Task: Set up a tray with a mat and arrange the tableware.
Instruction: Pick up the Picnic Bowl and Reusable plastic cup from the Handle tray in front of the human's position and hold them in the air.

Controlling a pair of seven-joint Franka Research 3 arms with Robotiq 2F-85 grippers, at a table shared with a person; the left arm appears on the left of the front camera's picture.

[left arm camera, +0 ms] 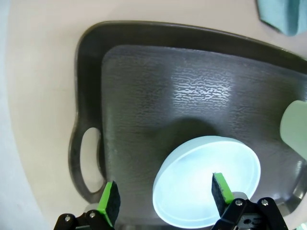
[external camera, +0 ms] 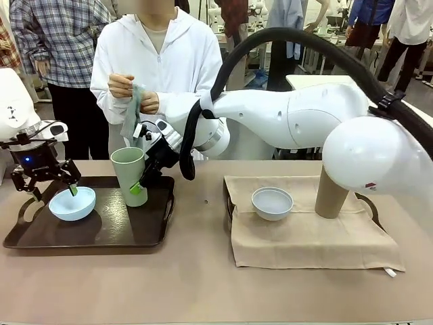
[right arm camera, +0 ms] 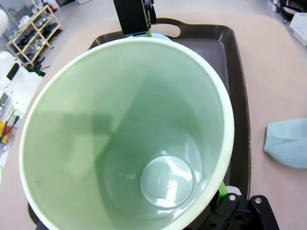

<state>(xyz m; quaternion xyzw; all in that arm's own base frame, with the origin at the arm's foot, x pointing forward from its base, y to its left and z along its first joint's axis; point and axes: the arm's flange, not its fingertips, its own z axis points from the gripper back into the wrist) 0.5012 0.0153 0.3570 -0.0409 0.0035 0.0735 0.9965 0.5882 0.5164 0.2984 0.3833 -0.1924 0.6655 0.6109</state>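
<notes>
- Currently the left tool [external camera: 54, 190] hangs wide open over the pale blue bowl [external camera: 71, 205]. One pad is inside the rim and one outside, and it grips nothing. The bowl sits at 8 o'clock on the dark tray [external camera: 115, 229].
- The right tool [external camera: 139, 186] reaches across the middle, its jaws at their widest about the lower wall of the green tumbler [external camera: 127, 169]. The tumbler stands upright at 2 o'clock on that tray. One pad lies just beside the wall, but I cannot tell whether it presses.
- At 3 o'clock on the table [external camera: 203, 284], a mat [external camera: 304, 247] covers a second tray [external camera: 227, 200]. On the mat are a white bowl [external camera: 272, 203] and, at its 3 o'clock, a brown tumbler [external camera: 330, 196].
- The step looks like taking hold of both pieces to carry them to the mat.
- The left tool should pinch the bowl's wall squarely, seated deep enough that the bowl cannot pivot, then rise straight up.
- The right tool should close low and evenly so the tumbler stays upright.
- Both pieces must clear the dark tray's raised lip, and the tumbler stands near the lip at 3 o'clock.
- The mat has open room at 6 o'clock of the white bowl.
- The right arm spans the middle, so the left arm's way toward 3 o'clock is likely blocked until the right arm moves.
- A person's hands [external camera: 122, 86] hold a cloth [external camera: 132, 112] at 12 o'clock, well back.
</notes>
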